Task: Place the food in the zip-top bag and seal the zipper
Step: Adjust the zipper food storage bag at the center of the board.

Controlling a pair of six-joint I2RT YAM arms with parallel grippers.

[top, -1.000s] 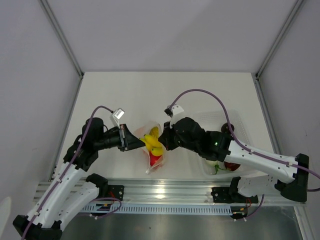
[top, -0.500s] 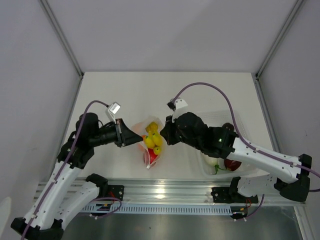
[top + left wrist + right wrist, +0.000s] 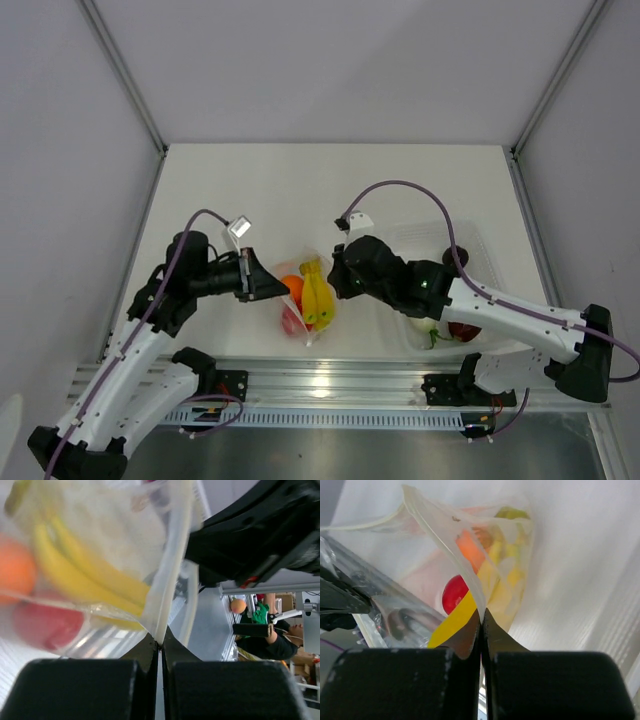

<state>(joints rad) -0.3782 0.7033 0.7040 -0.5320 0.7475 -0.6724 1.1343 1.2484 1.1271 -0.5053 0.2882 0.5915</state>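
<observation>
The zip-top bag (image 3: 308, 300) hangs stretched between my two grippers above the table. Inside it show a yellow banana bunch (image 3: 316, 295), an orange ball (image 3: 293, 286) and a red fruit (image 3: 291, 320). My left gripper (image 3: 276, 288) is shut on the bag's left edge, and a thick clear strip (image 3: 172, 570) runs into its jaws (image 3: 160, 641). The right gripper (image 3: 336, 283) is shut on the opposite edge (image 3: 481, 612); the bag's strip (image 3: 440, 530) leads up from it past the orange ball (image 3: 470, 552) and red fruit (image 3: 453, 593). Whether the zipper is pressed closed is unclear.
A clear ridged tray (image 3: 470, 238) lies at the right under the right arm, holding a white piece (image 3: 420, 324) and a red fruit with a green stem (image 3: 462, 331). The aluminium rail (image 3: 330, 380) runs along the near table edge.
Both grippers kept their hold while the bag shifted slightly toward the near edge. The food tumbled inside: the banana now lies lengthwise and the orange ball shows at the left.
</observation>
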